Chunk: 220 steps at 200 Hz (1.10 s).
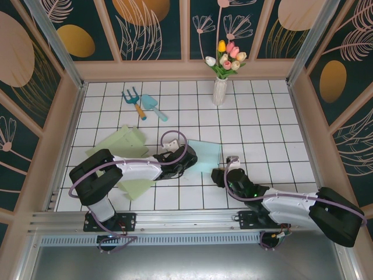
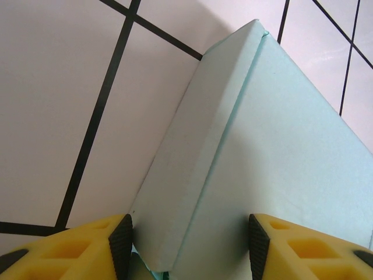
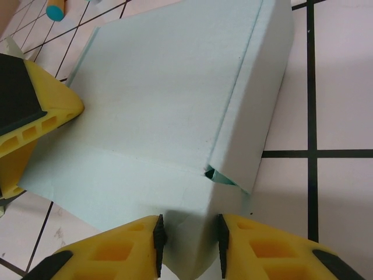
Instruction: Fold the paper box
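The light teal paper box lies on the white tiled table, near the middle and between my two grippers. In the left wrist view its folded side wall and top run up from the jaws. My left gripper is closed on a corner of the box, one pad beside the side wall and the other over the top. It reaches the box's left edge. My right gripper is part open around the near flap of the box, at its right corner. A left finger rests at the box's left side.
Light green paper sheets lie under and behind the left arm, another one near its base. A toy fork and a trowel lie at the back left. A white vase of tulips stands at the back. Wooden walls close in the table.
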Tool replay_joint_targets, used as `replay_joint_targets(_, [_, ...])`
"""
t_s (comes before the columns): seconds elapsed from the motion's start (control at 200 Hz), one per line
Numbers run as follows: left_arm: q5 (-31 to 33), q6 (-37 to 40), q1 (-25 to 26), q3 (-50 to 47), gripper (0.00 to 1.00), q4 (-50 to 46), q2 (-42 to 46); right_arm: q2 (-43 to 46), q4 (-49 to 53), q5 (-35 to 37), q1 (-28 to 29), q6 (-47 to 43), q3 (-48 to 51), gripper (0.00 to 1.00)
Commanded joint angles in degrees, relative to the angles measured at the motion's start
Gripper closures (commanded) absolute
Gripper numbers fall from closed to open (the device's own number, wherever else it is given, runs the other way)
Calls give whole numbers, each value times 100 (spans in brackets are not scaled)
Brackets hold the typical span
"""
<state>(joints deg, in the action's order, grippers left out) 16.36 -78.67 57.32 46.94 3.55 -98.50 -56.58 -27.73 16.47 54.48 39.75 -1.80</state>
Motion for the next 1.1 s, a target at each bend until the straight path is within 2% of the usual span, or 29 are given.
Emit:
replay_joint_targets(0.0, [-405, 181, -2, -365, 46, -1272, -651, -72, -125, 163, 28, -203, 162, 68])
replay_joint_targets(0.425, [-441, 258, -2, -368, 46, -1313, -656, -392, -595, 615, 17, -296, 394, 69])
replay_joint_targets(0.761, [-503, 331, -7, -404, 46, -1252, -648, -1535, -685, 609, -60, -280, -200, 69])
replay_joint_targets(0.886, [-502, 341, -2, -439, 46, -1260, -603, -1602, -768, 693, -136, -236, -258, 68])
replay_joint_targets(1.096, [-459, 375, -2, -389, 46, -1322, -556, -1681, -735, 438, -383, -369, -393, 68])
